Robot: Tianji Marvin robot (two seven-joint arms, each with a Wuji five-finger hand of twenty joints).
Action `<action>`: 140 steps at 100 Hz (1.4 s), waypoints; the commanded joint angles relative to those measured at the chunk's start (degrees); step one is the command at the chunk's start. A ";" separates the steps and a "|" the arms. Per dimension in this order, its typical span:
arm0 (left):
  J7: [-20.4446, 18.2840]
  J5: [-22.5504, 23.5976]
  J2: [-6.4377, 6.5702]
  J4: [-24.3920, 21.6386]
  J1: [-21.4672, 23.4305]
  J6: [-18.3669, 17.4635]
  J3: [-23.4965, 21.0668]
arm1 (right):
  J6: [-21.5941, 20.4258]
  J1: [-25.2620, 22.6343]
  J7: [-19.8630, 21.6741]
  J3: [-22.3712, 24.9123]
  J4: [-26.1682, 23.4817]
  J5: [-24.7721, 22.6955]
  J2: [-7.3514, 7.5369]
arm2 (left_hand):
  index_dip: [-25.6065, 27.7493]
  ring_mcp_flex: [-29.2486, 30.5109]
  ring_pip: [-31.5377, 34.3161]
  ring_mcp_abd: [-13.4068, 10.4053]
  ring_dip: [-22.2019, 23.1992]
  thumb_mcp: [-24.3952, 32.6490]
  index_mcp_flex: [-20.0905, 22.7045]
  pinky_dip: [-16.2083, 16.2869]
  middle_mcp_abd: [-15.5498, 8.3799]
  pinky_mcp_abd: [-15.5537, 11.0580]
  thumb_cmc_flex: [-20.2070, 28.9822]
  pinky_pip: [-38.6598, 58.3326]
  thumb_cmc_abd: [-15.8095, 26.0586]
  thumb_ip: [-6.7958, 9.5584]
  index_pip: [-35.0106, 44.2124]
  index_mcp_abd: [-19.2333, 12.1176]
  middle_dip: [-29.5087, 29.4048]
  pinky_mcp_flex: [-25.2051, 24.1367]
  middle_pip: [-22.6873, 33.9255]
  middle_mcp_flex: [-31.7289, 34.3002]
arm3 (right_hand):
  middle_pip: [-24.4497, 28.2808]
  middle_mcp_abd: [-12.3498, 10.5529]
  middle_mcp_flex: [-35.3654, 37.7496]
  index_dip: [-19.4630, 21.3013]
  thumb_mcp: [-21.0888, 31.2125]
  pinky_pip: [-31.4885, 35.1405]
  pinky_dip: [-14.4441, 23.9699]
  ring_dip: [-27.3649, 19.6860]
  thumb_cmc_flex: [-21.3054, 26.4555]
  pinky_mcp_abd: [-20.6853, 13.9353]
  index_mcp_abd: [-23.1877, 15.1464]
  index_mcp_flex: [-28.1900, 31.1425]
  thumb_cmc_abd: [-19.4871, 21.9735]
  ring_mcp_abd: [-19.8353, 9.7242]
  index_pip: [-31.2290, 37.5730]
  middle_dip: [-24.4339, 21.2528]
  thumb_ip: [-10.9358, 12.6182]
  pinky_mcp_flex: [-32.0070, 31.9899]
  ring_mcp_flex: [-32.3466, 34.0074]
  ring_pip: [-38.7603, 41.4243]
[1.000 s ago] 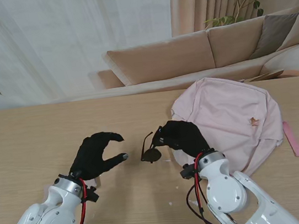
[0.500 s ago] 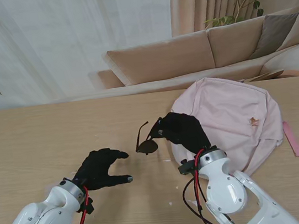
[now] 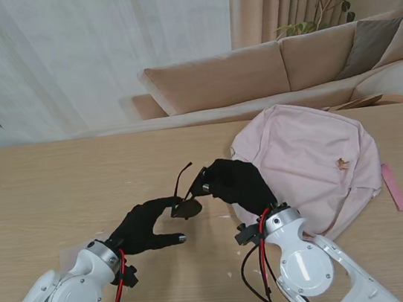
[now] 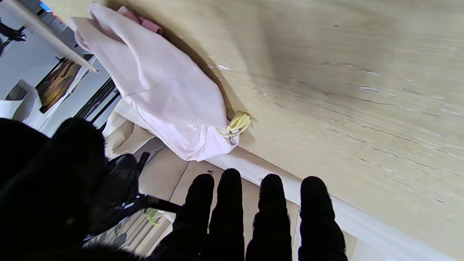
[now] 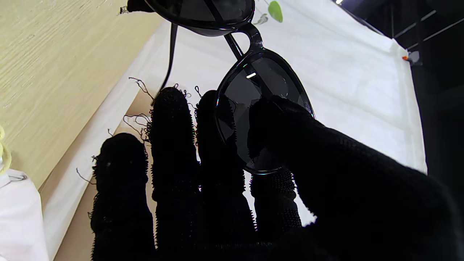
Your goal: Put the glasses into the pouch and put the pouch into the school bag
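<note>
Black sunglasses hang above the table's middle, and my right hand is shut on them. In the right wrist view the thumb and fingers pinch one lens of the sunglasses. My left hand is open just left of them, its upper fingertip reaching the frame; I cannot tell whether it touches. The left wrist view has the sunglasses between the thumb and fingers. The pink school bag lies flat on the right, behind my right hand. I cannot make out a pouch.
A pink strip lies on the table right of the bag. The school bag has a yellow zip pull at one corner. A beige sofa stands beyond the far table edge.
My left hand has come down and reached right, up to the sunglasses. My right hand has carried the sunglasses a little left, towards the left hand.
</note>
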 commanded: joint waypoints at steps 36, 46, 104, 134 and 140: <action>0.62 -8.14 -1.26 0.15 0.76 -3.58 0.15 | -0.09 0.61 1.64 -0.94 1.50 1.71 -0.12 | 5.45 4.27 4.93 0.63 0.65 4.74 -2.90 2.29 -0.98 0.60 9.82 5.68 -3.95 0.54 11.34 -1.06 1.52 2.05 3.62 3.87 | 0.01 0.19 1.41 2.90 2.04 1.41 -0.17 1.23 2.87 0.18 -3.98 2.92 1.03 0.52 2.19 0.50 -0.12 -0.33 1.27 0.51; 0.58 -9.86 -1.37 0.14 0.76 -3.50 0.37 | -0.24 0.89 1.57 -1.19 1.72 3.32 -0.33 | 9.03 5.84 6.36 1.05 0.57 5.71 -4.94 1.29 -1.58 0.71 12.16 7.52 -3.72 1.12 16.42 -2.51 1.52 2.46 4.38 5.14 | -0.01 0.32 1.34 2.95 2.04 1.39 -0.15 1.25 2.93 0.18 -3.78 2.86 1.01 0.58 2.19 0.52 -0.12 -0.36 1.26 0.50; 10.45 -13.28 -3.85 -0.12 1.40 -3.83 1.82 | -0.37 1.95 0.59 -2.61 2.45 5.51 -0.99 | 17.39 23.19 25.11 5.02 5.19 -9.10 4.85 -1.01 1.02 5.65 38.73 26.51 2.22 0.23 37.22 -3.09 21.25 10.53 9.33 34.15 | -1.11 0.25 0.93 -3.27 1.07 0.94 0.41 0.59 2.49 0.49 -2.44 2.37 1.14 0.90 1.01 -1.79 -0.56 -0.98 0.76 -0.85; 14.05 -12.61 -4.61 -0.15 1.45 -4.20 1.75 | -0.08 1.63 0.18 -2.26 2.31 2.62 -0.73 | 18.67 28.49 31.12 7.13 6.82 -15.10 11.97 -1.11 1.16 7.35 46.69 31.94 5.52 1.61 44.45 -6.95 20.59 13.88 17.27 39.34 | -2.65 1.04 -6.08 -12.58 1.40 -2.17 -0.24 -0.64 -5.67 0.51 3.86 -2.99 -5.37 1.33 -2.98 -5.47 -0.82 -4.57 -3.88 -4.72; 15.13 -12.31 -4.84 0.03 1.36 -4.41 1.81 | 0.03 1.45 0.04 -2.08 2.23 1.74 -0.65 | 18.99 28.77 31.35 7.21 6.87 -14.95 12.45 -1.12 1.32 7.42 46.73 32.17 5.37 1.63 44.78 -7.47 20.49 14.10 17.42 39.51 | -3.51 1.59 -7.42 -13.72 2.45 -2.97 -0.30 -0.96 -8.94 0.79 5.40 -1.78 -5.70 1.56 -8.50 -6.83 -0.14 -5.16 -4.65 -5.83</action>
